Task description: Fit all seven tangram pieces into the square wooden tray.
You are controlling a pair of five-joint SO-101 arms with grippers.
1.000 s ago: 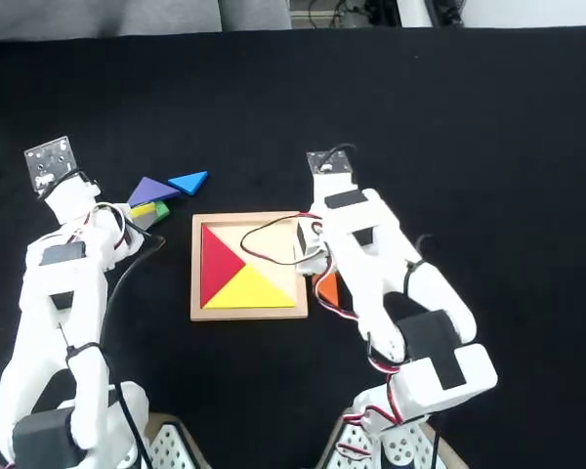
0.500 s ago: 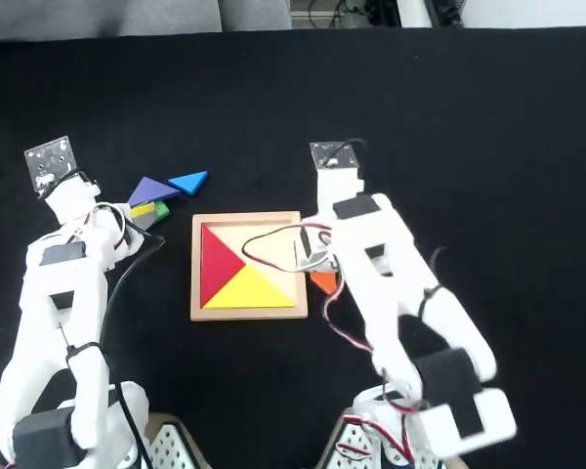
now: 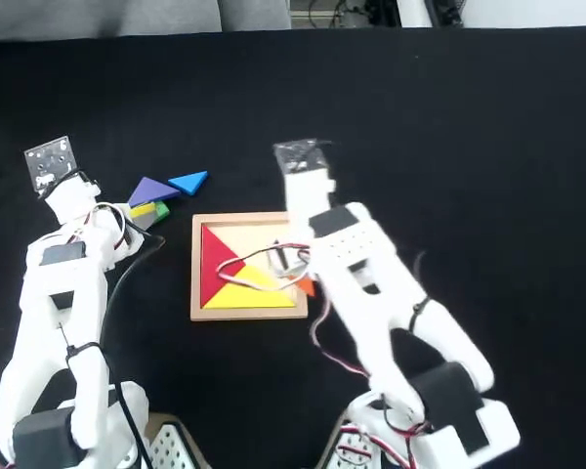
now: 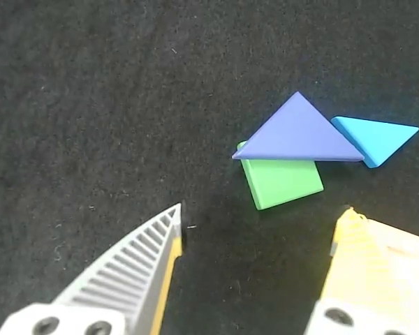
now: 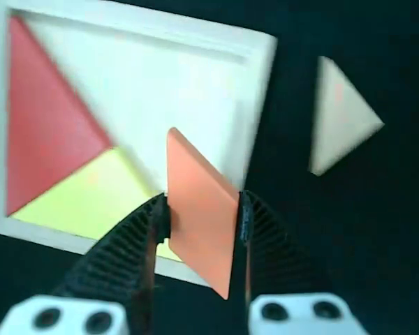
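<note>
Your right gripper (image 5: 199, 209) is swinging in over the tray (image 3: 249, 314), clamped on the orange piece (image 5: 199, 223). That piece is crossing from outside the tray's right rim to above the rim, beside the yellow triangle (image 3: 244, 291). The red triangle (image 3: 218, 262) is filling the tray's left side, the yellow one its bottom, and the rest is lying bare. Your left gripper (image 4: 255, 230) is hanging left of the tray, jaws spread wide, near the purple triangle (image 4: 297, 132), green square (image 4: 283, 183) and blue triangle (image 4: 377, 138).

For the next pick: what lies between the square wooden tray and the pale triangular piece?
Only bare black cloth, in the right wrist view, separates the square wooden tray from the pale triangular piece.
</note>
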